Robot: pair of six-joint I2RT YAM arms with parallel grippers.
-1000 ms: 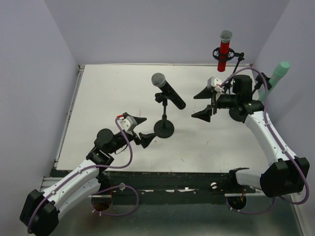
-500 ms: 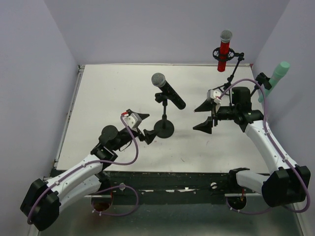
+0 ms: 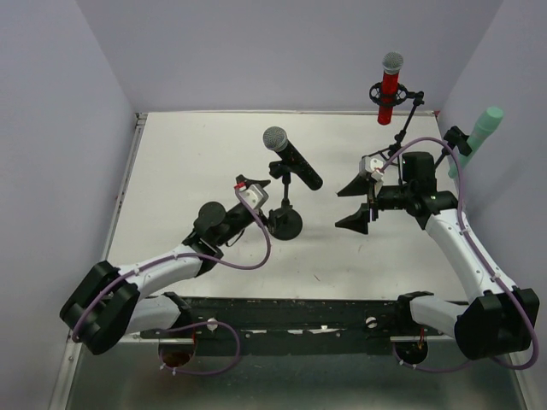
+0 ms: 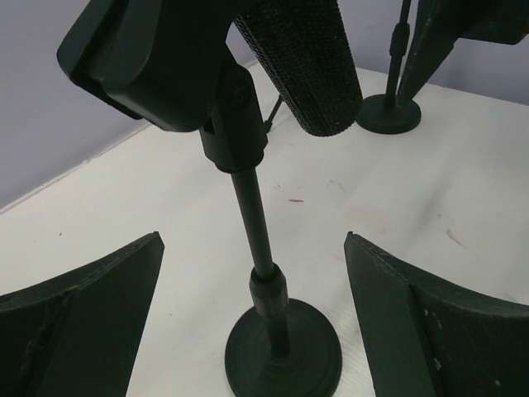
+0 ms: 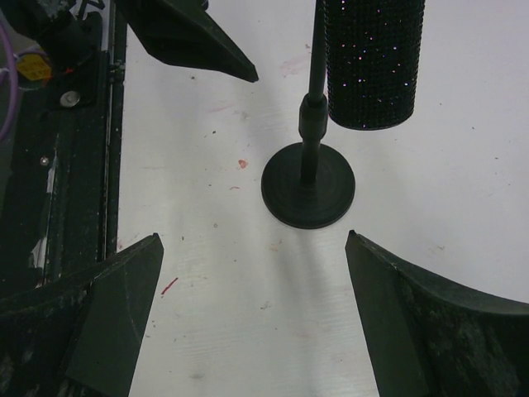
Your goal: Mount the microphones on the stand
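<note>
— Where do the microphones sit?

— The black microphone (image 3: 295, 161) lies tilted in the clip (image 4: 157, 66) of a short round-based stand (image 3: 285, 224) in the middle of the desk (image 3: 188, 162), its silver head up and to the left. The red microphone (image 3: 390, 88) stands upright on a taller stand (image 3: 410, 111) at the far right corner. The mint-green microphone (image 3: 480, 135) slants upward at the desk's right edge.

— And the end effectors?

— The left end effector (image 3: 269, 203) is spread wide and grips nothing. Its fingers (image 4: 91, 314) flank the short stand's pole (image 4: 252, 215), with a gap on each side. The right end effector (image 3: 338, 196) is equally wide apart and empty. It faces the same stand from the right, with bare desk between them.
</note>
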